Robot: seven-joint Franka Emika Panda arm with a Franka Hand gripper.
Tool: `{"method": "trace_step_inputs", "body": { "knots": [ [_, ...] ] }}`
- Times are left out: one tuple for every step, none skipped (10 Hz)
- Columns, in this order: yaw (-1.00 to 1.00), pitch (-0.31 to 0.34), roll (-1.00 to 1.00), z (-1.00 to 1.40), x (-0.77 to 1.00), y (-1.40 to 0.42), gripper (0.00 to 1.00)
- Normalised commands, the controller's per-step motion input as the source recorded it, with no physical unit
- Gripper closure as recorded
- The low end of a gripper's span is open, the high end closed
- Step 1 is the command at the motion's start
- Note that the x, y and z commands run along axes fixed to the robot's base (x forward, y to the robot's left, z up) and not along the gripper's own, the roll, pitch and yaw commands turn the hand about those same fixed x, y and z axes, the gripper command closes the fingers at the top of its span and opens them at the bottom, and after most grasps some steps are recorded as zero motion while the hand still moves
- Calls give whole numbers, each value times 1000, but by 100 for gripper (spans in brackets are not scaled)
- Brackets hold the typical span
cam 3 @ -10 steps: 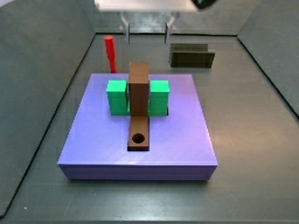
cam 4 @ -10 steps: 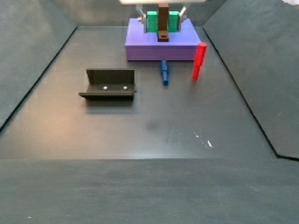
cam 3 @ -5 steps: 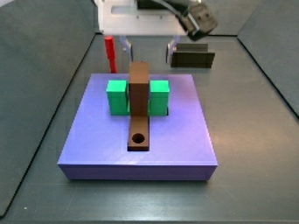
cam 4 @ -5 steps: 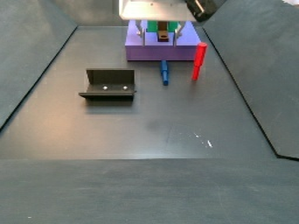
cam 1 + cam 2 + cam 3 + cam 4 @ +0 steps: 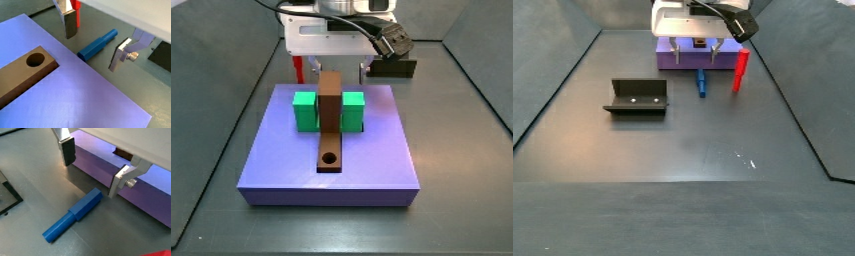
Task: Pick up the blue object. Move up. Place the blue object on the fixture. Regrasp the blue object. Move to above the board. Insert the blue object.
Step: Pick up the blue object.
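My gripper (image 5: 93, 170) hangs above the floor just beside the purple platform (image 5: 80, 95), its two silver fingers (image 5: 66, 150) spread wide with nothing between them. The blue object (image 5: 73, 220) lies flat on the grey floor below me, close along the platform's side; in both wrist views it sits roughly under the gap between my pads, though one end reaches well beyond them, so I judge I am over one end part of it, not its middle. In a side view the blue object (image 5: 702, 82) runs away from the platform, its long axis roughly square to the platform's edge, with the red upright peg (image 5: 740, 70) standing just beside it. My fingers look set across that axis, which is what a clean pinch needs; the move ahead is a straight descent, then closing. The fixture (image 5: 636, 97) stands well apart on the open floor with nothing in its recess. The board (image 5: 330, 120) lies along the platform top between the green blocks (image 5: 305, 111), its round hole (image 5: 36, 60) unfilled.
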Motion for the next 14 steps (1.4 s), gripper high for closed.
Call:
{"method": "trace_step_inputs", "body": {
  "knots": [
    [-83,0,84,-174,106,40,0],
    [-74,0,79,-271,14,3,0],
    [-83,-16,86,-334,0,29,0],
    [-63,0,90,-331,0,46,0],
    [-6,0,70,-314,0,120,0],
    [0,0,57,-269,-14,160,0],
    [-31,0,1,-151,-40,263,0],
    [-34,0,0,-77,-11,137,0],
    [-14,-26,0,0,-60,0,0],
    [0,-73,-17,-11,-60,-31,0],
    [0,-83,-43,-31,-40,-40,0],
    [0,-106,-20,-51,-46,-83,0],
    [-17,-71,-34,-77,-20,-20,0],
    [-23,-66,-44,-91,-3,-11,0]
  ]
}}
